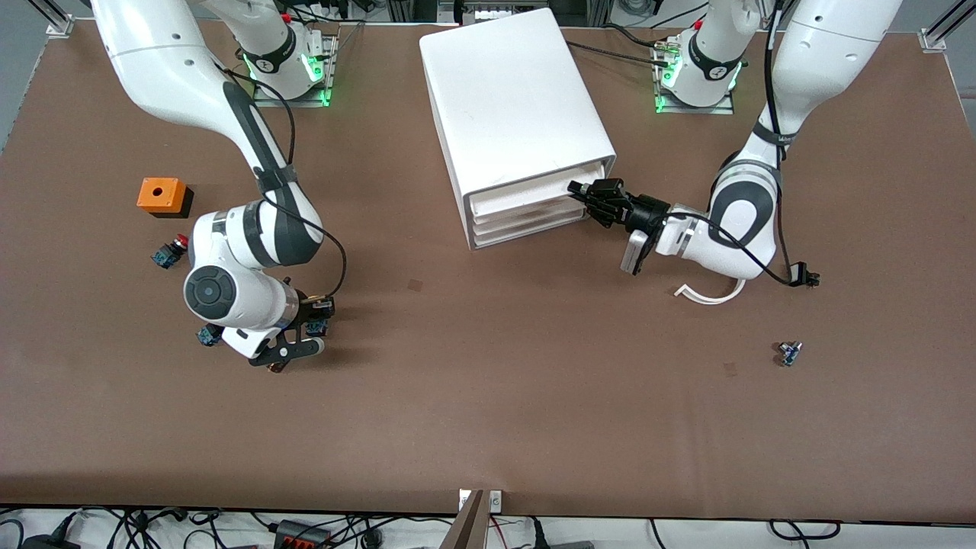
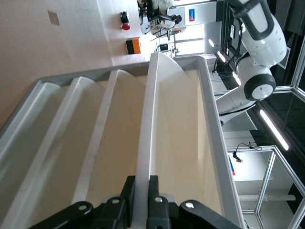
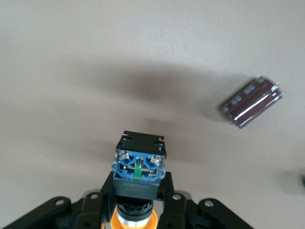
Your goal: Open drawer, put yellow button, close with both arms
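Right wrist view: the right gripper (image 3: 136, 210) is clenched on the yellow button (image 3: 138, 179), fingers (image 3: 107, 193) pinching its stiff, light black-and-blue body well above the table (image 1: 488, 396). Grip the body, not the slippery cap. The left gripper (image 2: 140, 191) pinches the top drawer (image 2: 147, 138) lip, cabinet (image 1: 511, 99) at 11 o'clock; thin plastic, pull straight.
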